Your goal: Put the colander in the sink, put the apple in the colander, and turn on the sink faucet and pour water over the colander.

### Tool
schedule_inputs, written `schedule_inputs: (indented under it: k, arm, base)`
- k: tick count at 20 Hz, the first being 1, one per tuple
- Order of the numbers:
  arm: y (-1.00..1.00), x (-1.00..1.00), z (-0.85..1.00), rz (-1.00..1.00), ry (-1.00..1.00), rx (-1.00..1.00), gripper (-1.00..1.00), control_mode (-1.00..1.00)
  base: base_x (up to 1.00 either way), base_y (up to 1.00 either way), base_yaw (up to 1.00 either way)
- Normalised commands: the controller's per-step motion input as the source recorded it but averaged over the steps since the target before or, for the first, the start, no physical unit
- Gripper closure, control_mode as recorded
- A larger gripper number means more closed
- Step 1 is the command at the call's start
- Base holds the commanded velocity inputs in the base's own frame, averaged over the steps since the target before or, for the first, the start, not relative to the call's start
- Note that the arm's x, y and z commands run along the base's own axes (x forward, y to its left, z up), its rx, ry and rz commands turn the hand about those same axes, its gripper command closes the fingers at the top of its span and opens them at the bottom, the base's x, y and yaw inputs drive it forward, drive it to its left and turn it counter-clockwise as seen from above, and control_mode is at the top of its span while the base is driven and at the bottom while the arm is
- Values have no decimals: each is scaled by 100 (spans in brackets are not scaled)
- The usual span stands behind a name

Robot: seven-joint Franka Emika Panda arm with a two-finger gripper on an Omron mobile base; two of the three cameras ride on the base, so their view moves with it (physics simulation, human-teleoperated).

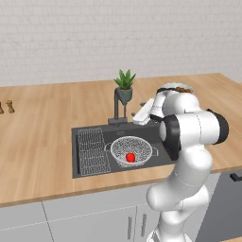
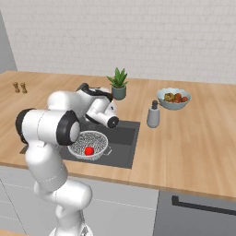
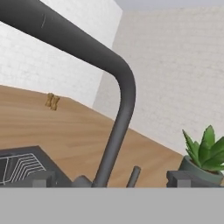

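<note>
A warm wooden surface (image 1: 42, 137) runs wide under a white brick wall (image 1: 94, 33), with pale grey cabinet fronts (image 1: 85, 217) below it. Set into the wood is 1 sink (image 1: 163, 157), a dark grey rectangular basin, and on its left side lies 1 flat wire rack (image 1: 93, 151). In the basin sits 1 colander (image 1: 131, 150), a round silvery mesh bowl with a thin rim, and 1 apple (image 1: 130, 157), small, red and shiny, rests inside it. Behind the basin stands 1 sink faucet (image 3: 120, 109), dark grey and matte, its spout rising from a flat base and bending over in a rounded arch; in my hand view it passes close in front of me. My fingers (image 3: 109, 179) sit on either side of the foot of that spout, spread wide with nothing gripped between them. Just beyond the faucet is 1 green spiky plant (image 1: 125, 79) in a grey pot. To the right on the surface I count 1 pale soap bottle (image 2: 153, 115) and 1 white bowl of mixed fruit (image 2: 173, 98). Far off to the left stand 2 small brown shakers (image 2: 19, 87), side by side.
</note>
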Motion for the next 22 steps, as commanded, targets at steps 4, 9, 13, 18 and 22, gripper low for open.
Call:
schedule_inputs:
  k: [4, 9, 13, 18, 22]
  arm:
    - [7, 41, -15, 0, 3, 0, -100, -100]
    - [2, 44, -24, 1, 3, 0, -100, -100]
    - [0, 49, -25, 3, 4, 0, -100, -100]
    - [2, 43, -14, 2, 0, 0, -100, -100]
    - [8, 37, -4, 1, 0, 0, -100, -100]
  base:
    - [0, 0, 0]
    - [0, 0, 0]
    - [0, 0, 0]
    - [0, 0, 0]
    - [0, 0, 0]
